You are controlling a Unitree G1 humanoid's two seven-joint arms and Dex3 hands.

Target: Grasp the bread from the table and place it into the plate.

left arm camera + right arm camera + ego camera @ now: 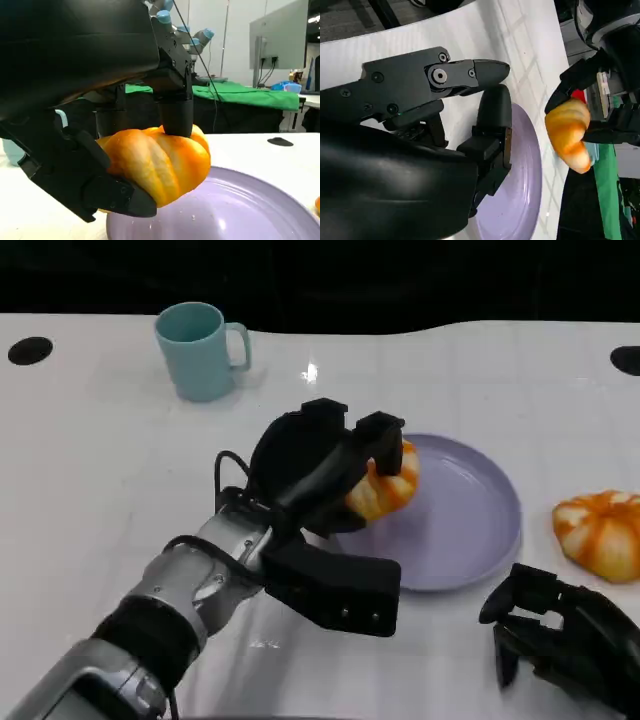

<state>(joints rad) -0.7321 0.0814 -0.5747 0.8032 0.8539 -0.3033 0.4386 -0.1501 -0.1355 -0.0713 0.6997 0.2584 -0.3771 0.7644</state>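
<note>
The bread (385,488) is grasped by the left hand (320,475) above the plate's (470,530) rim. The right hand (560,635), closed, is held near a second bread (600,530).

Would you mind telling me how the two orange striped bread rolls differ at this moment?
The orange striped bread roll near the plate's left rim is gripped by the left hand and held over the round lilac plate. The other orange striped bread roll lies untouched on the white table, right of the plate, beyond the right hand. Both share the same glossy, ridged look.
</note>
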